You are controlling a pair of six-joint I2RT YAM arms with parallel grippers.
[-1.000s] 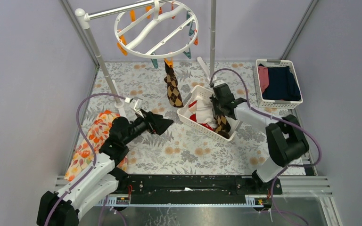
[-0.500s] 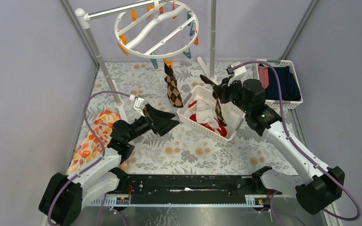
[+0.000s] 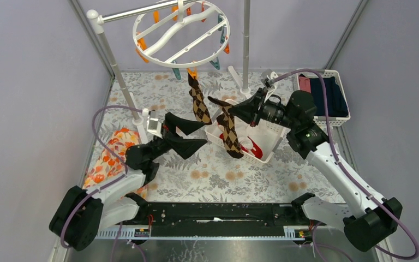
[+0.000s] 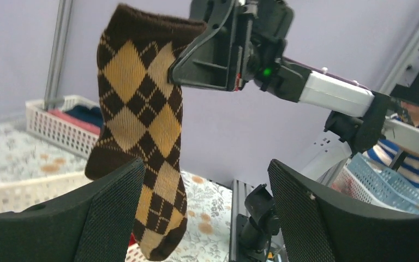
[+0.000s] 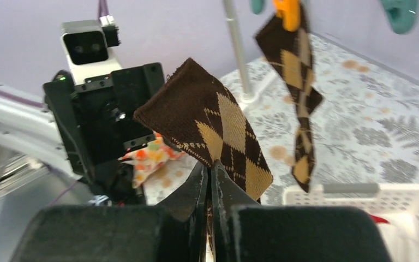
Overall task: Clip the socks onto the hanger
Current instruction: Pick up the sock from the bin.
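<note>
Diamonds of brown and tan run down an argyle sock [image 3: 228, 131], soft knit with a dark ribbed cuff, dangling limp in mid-air from the right gripper [image 3: 234, 112]. The gripper's two black fingers are pinched tight on the cuff edge. Behind the sock and apart from it, a pegged sock [image 3: 198, 103] of the same pattern hangs from an orange clothespin [image 3: 192, 71] on the near rim of the hanger [image 3: 183, 63]. That hanger is a round white plastic ring with a wavy crossbar, slung from a pole at the back.

Seen from above, the held sock overlaps the left end of a white slatted basket [image 3: 270, 146], covering much of a red sock [image 3: 253, 147] inside. In the right wrist view the fingers block the lower part of the sock. In the left wrist view the toe shows through the gap between the fingers.

The right arm stands high, its forearm reaching left across the grey floral tablecloth [image 3: 218, 174] with the wrist about level. The left arm stretches forward and right from its base, and the left gripper [image 3: 193, 135] is raised to face the sock. Its mesh-textured pads [image 4: 103, 218] are spread wide with nothing between them. An orange floral cloth [image 3: 106, 158] lies crumpled beside that arm
</note>
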